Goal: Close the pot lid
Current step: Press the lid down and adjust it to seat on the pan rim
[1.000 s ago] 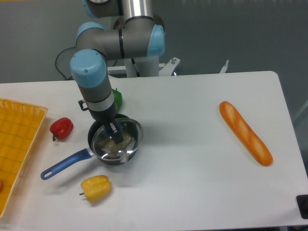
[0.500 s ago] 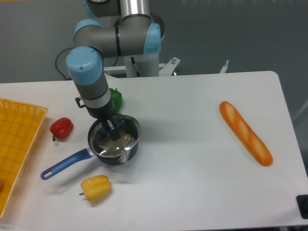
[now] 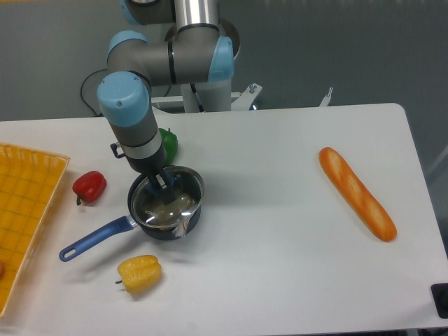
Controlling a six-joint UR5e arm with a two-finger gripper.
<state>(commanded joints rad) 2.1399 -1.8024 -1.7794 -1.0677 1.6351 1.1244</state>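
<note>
Pepper, yellow (image 3: 138,273), nearest the camera, well below the fingers on the desk (image 3: 280,245). Blue handle (image 3: 94,239) runs out toward lower left of them. Pot (image 3: 166,210) sits directly under the fingers (image 3: 164,185), with lid (image 3: 171,204) held just over its mouth, rim roughly matching, possibly slightly tilted. Fingers narrow about the blue knob, gripping it. Red pepper (image 3: 89,186) to their left, green one (image 3: 168,144) just behind. Baguette (image 3: 357,193) far right. Risk: if released off-centre, lid could sit crooked or slide off the rim.
</note>
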